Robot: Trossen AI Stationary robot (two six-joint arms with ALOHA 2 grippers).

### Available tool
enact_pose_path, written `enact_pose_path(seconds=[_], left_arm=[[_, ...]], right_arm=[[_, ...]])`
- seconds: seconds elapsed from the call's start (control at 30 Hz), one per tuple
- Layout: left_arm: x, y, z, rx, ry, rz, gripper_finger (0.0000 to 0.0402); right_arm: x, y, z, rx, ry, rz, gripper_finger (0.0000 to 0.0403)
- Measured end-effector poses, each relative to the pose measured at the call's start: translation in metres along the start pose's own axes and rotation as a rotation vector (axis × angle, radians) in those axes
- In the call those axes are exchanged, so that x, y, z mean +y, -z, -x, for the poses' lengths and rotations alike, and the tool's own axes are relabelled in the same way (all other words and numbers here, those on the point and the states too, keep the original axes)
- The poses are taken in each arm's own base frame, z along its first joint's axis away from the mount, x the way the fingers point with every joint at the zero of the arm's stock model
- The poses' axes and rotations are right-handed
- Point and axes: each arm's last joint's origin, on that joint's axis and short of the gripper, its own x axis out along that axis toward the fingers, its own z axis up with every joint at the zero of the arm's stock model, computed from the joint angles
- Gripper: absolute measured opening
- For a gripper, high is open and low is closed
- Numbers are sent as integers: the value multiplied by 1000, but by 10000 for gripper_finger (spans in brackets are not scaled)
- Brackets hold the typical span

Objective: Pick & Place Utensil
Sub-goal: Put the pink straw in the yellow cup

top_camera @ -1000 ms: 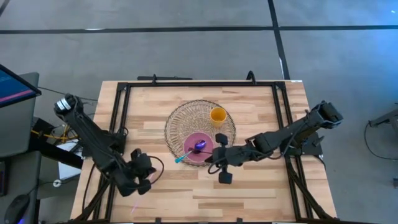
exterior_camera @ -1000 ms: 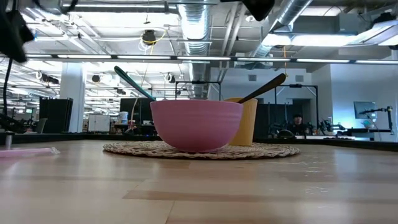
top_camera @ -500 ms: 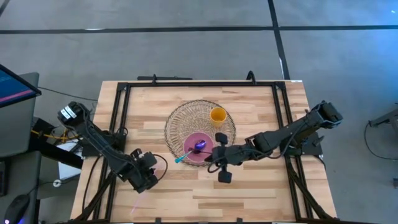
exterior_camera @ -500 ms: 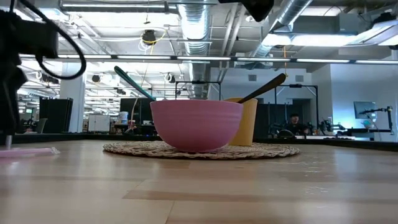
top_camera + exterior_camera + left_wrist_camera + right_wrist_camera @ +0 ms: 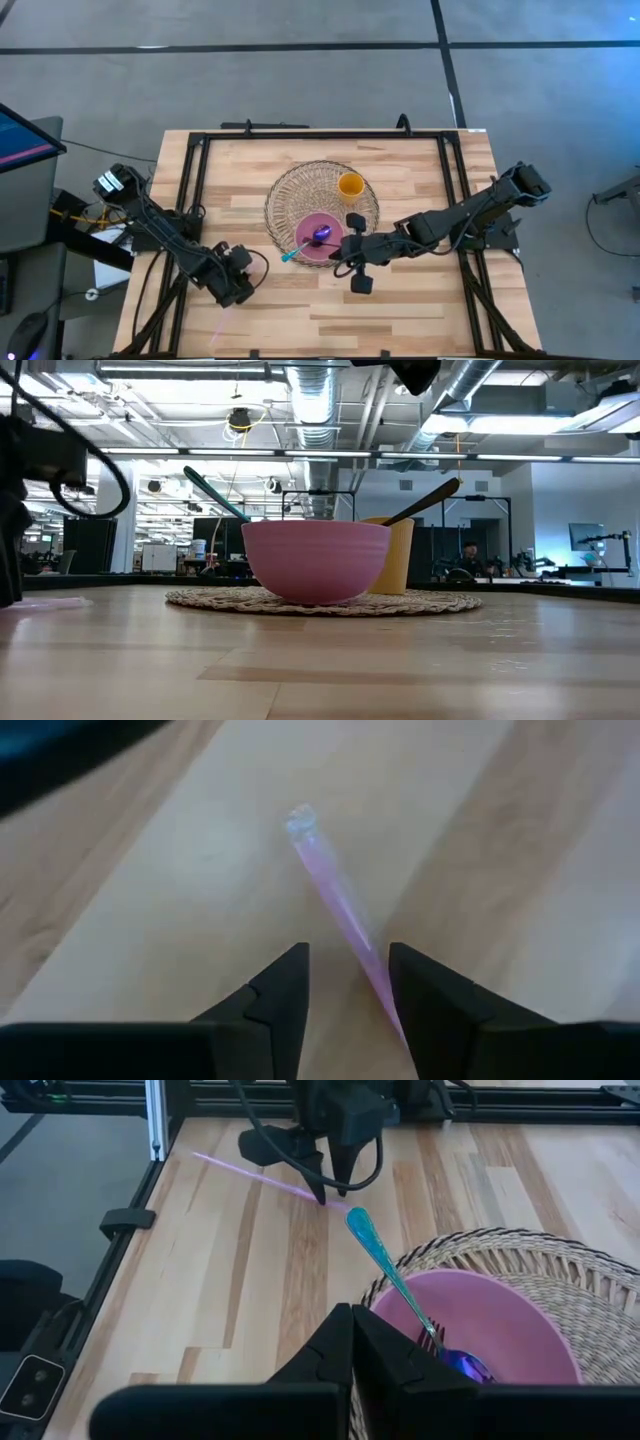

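Observation:
A thin, clear pink utensil (image 5: 335, 900) lies flat on the wooden table near its front left corner. My left gripper (image 5: 345, 955) stands open over it, pointing down, one finger on each side of its shaft; it also shows in the high view (image 5: 235, 288). My right gripper (image 5: 352, 1342) is shut and empty, just above the near rim of a pink bowl (image 5: 318, 240). A teal-handled utensil (image 5: 385, 1270) leans in that bowl, its handle sticking out over the rim. A yellow cup (image 5: 350, 185) is empty; the bowl also holds a brown utensil (image 5: 425, 502). My left gripper straddles the pink utensil's shaft (image 5: 378, 982) from above, fingers across it. The shaft runs close along the inner side of one finger (image 5: 425, 1000), and I cannot tell whether they touch. The utensil lies flat on the table.
Bowl and cup stand on a round woven mat (image 5: 300, 195) at the table's middle. A black metal frame (image 5: 190, 170) runs along the table's edges. Bare wood lies between the mat and my left gripper.
My left gripper has come down toward the table over the pink utensil, shifting slightly toward the right edge. The utensil has stayed where it lay.

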Motion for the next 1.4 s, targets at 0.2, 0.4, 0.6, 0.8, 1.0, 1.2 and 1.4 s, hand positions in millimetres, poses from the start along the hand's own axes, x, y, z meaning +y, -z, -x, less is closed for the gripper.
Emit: enact_pose_path(seconds=[0.2,0.4,0.6,0.8,1.0,1.2,1.4], left_arm=[[6,4,-5,-13,3,24,140],[8,4,-6,-15,-8,20,76],[7,2,-6,-82,-14,22,12],[5,-2,0,-117,14,42,7],[-8,-17,32,-230,150,74,6],[-24,-31,81,-418,404,14,6],[-41,-37,124,-690,640,-173,7]], right_arm=[[0,0,0,0,0,0,0],[0,0,0,0,1,0,0],[0,0,0,-2,0,-1,0],[12,-1,-12,-64,-46,47,19],[21,-2,-34,-116,-129,160,76],[21,-12,-47,-143,-118,148,124],[15,-10,-65,-149,-123,132,155]])
